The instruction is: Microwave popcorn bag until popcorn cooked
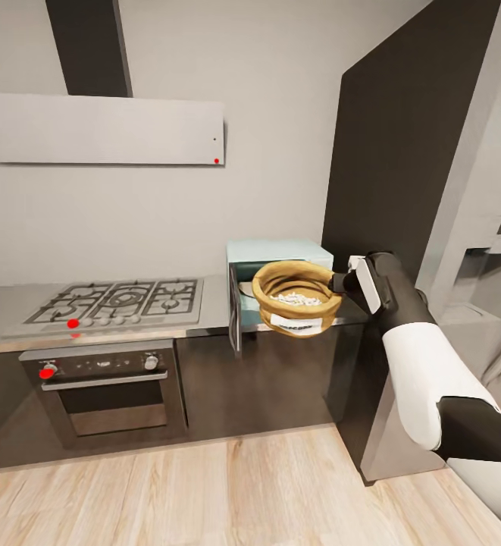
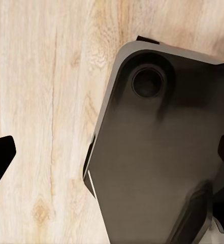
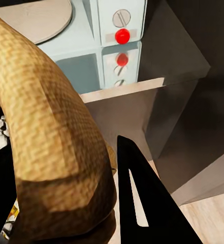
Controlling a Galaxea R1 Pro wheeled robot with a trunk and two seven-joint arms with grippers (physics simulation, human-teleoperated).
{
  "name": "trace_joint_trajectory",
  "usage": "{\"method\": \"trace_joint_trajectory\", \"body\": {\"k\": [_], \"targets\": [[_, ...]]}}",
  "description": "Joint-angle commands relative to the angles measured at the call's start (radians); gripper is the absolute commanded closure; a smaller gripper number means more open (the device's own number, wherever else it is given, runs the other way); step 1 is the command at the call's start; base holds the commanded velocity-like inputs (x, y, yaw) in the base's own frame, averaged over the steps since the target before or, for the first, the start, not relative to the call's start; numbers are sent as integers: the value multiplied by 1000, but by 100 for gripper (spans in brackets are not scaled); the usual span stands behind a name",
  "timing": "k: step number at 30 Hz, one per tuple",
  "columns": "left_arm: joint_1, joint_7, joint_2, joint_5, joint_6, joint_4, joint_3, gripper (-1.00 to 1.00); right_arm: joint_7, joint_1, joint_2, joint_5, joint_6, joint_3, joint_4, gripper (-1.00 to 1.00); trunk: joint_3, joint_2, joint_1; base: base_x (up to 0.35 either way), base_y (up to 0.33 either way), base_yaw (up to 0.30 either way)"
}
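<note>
A tan popcorn bag [image 1: 294,297], with white popcorn [image 1: 299,299] showing inside, is held by its rolled rim in the right end effector [image 1: 339,285], which is closed on it. The bag is carried in the air just in front of the open pale-blue microwave [image 1: 277,254] on the steel worktop [image 1: 7,303]. The loading step appears to be in hand; next, the bag must be eased inward onto the turntable. The right arm is stretched forward, wrist level. The left end effector [image 2: 112,152] is spread open and empty above the wooden floor [image 2: 40,101].

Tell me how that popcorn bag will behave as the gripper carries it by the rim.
The popcorn bag probably keeps its shape: its thick rolled rim stays round while the right gripper holds it in the air in front of the open microwave. Its woven-looking surface likely grips well. The loose popcorn could shift or spill if it tips.
</note>
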Motion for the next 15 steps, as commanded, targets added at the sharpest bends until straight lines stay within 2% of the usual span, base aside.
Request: {"method": "trace_joint_trajectory", "body": {"k": [1,9,15], "targets": [[0,3,0,3,-2,-2,1,-100,-6,-1,0,-5,4,0,0,100,-1,-1,0,0,0,0],[1,3,0,3,-2,-2,1,-100,-8,-1,0,-5,4,-1,88,100,-1,-1,0,0,0,0],[0,3,0,1,-3,-2,1,-100,-9,-1,0,-5,4,-2,95,100,-1,-1,0,0,0,0]]}}
